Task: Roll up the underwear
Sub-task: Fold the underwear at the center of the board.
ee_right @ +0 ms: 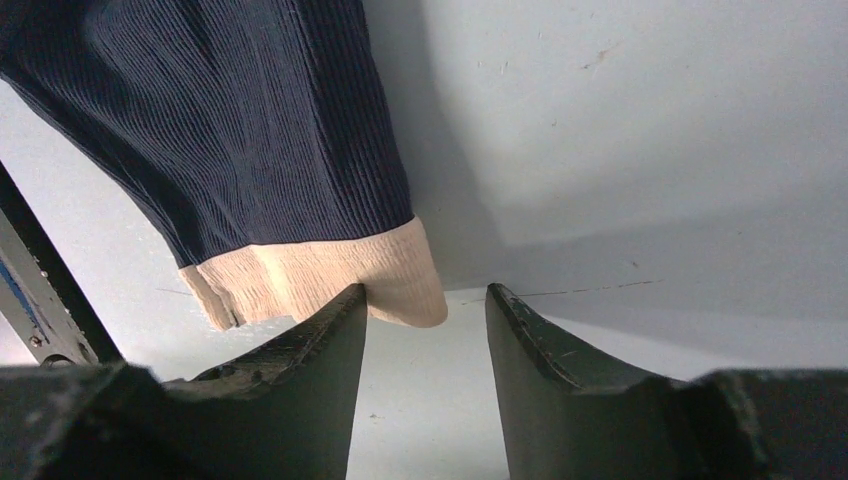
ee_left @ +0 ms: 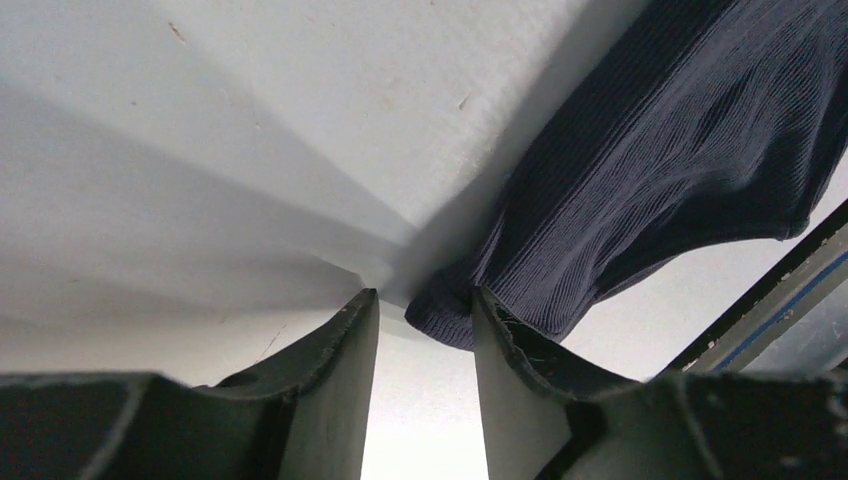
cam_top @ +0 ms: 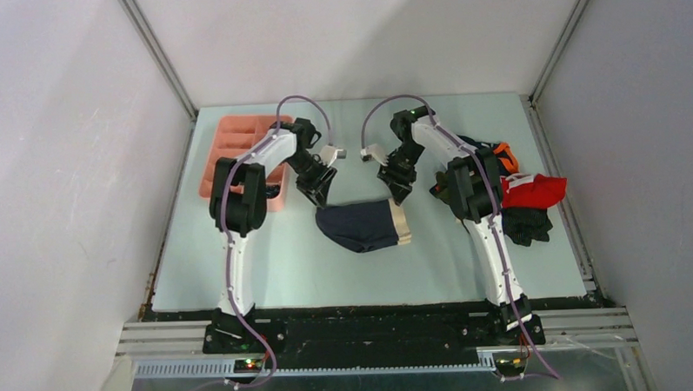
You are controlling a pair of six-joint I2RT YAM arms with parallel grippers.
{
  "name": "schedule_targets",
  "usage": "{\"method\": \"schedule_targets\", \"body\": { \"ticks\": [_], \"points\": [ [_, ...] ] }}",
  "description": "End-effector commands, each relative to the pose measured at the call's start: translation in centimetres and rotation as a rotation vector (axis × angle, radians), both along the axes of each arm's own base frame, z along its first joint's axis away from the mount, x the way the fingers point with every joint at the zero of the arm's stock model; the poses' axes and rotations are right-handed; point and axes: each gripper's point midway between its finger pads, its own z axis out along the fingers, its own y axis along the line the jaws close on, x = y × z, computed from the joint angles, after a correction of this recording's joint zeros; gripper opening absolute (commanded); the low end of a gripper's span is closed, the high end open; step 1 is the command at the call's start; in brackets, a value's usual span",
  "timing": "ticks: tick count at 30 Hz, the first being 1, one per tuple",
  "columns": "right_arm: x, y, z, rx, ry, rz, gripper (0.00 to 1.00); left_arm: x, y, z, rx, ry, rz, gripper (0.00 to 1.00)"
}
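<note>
One piece of underwear (cam_top: 361, 225), navy with a beige waistband (cam_top: 401, 221), lies flat in the middle of the table. My left gripper (cam_top: 318, 192) is at its far left corner, my right gripper (cam_top: 399, 189) at its far right corner. In the left wrist view the left gripper (ee_left: 422, 300) stands open, a navy corner of the underwear (ee_left: 650, 150) lying between its fingertips. In the right wrist view the right gripper (ee_right: 425, 290) is open too, with the waistband (ee_right: 320, 275) corner of the underwear (ee_right: 230, 120) reaching in beside the left finger (ee_right: 335, 335).
A pile of other underwear sits at the right edge behind the right arm: red-white (cam_top: 534, 189), black (cam_top: 527, 226), black-orange (cam_top: 501, 155). A pink compartmented tray (cam_top: 237, 151) stands at the back left beside the left arm. Walls close off three sides.
</note>
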Motion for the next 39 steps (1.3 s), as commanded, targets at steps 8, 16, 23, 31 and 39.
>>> {"method": "schedule_targets", "body": {
  "ticks": [8,16,23,31,39],
  "points": [
    [-0.9,-1.0,-2.1,-0.04,0.054,0.052,0.29,-0.9,0.3,-0.2,-0.014,0.079,-0.057,0.25],
    [-0.1,-0.1,1.5,0.091,0.008,0.046,0.55,-0.2,-0.1,0.3,-0.037,0.042,-0.044,0.16],
    [-0.8,1.3,2.6,0.155,0.029,0.07,0.63,0.3,-0.9,0.6,-0.071,0.024,-0.031,0.12],
    [-0.3,1.3,3.5,0.146,0.008,0.129,0.63,0.5,-0.8,0.7,-0.071,0.021,-0.034,0.07],
    [-0.2,1.3,3.2,0.131,0.025,0.097,0.62,1.1,-1.0,0.9,-0.075,0.008,-0.03,0.06]
  ]
}}
